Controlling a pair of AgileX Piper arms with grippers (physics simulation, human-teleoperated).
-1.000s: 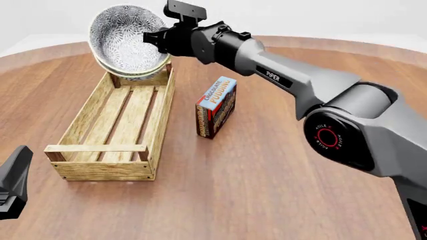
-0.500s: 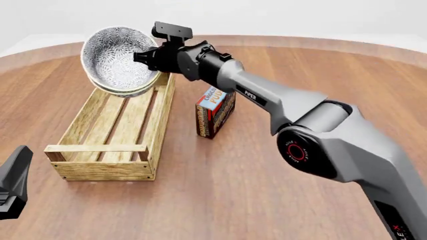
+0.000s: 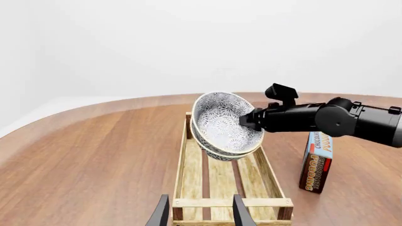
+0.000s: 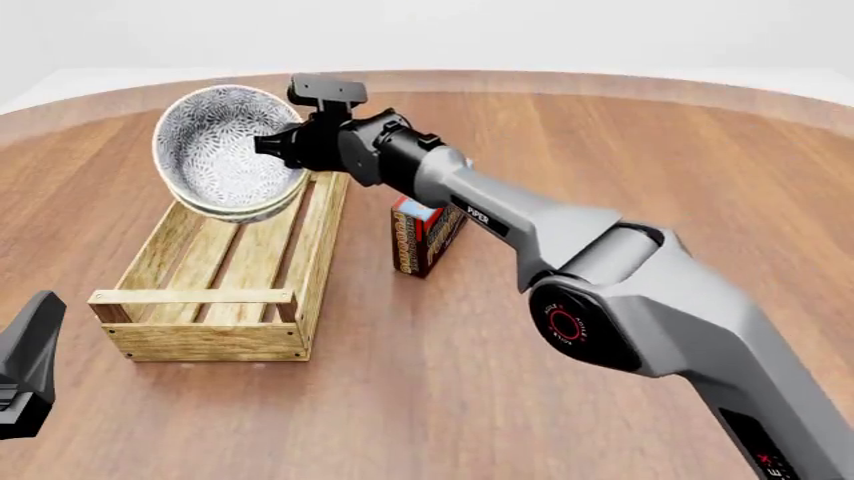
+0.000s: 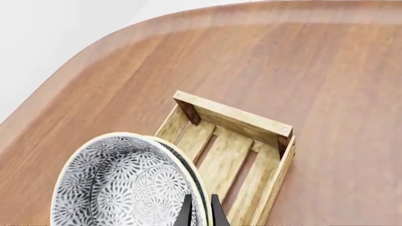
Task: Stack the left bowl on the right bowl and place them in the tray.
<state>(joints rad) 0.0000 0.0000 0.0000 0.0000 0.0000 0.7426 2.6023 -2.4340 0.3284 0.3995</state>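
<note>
The right gripper (image 4: 271, 143) pinches the rims of the two nested grey-patterned bowls (image 4: 220, 150) — tilted above the light-wood slatted tray (image 4: 214, 300) for lowering in — left gripper (image 3: 199, 217) parted, idle.

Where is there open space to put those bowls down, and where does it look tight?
The tray has a bare slatted floor, walled by its sides and end handles. The table right of the pudding box is bare too. It is tight between box and tray, where the right gripper holds the stacked bowls.

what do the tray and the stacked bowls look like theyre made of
The tray: pale unfinished-looking wood, with visible grain and slats. The stacked bowls: probably glazed ceramic, smooth cream rims with a fine dark floral print inside, though a render can't confirm it.
</note>
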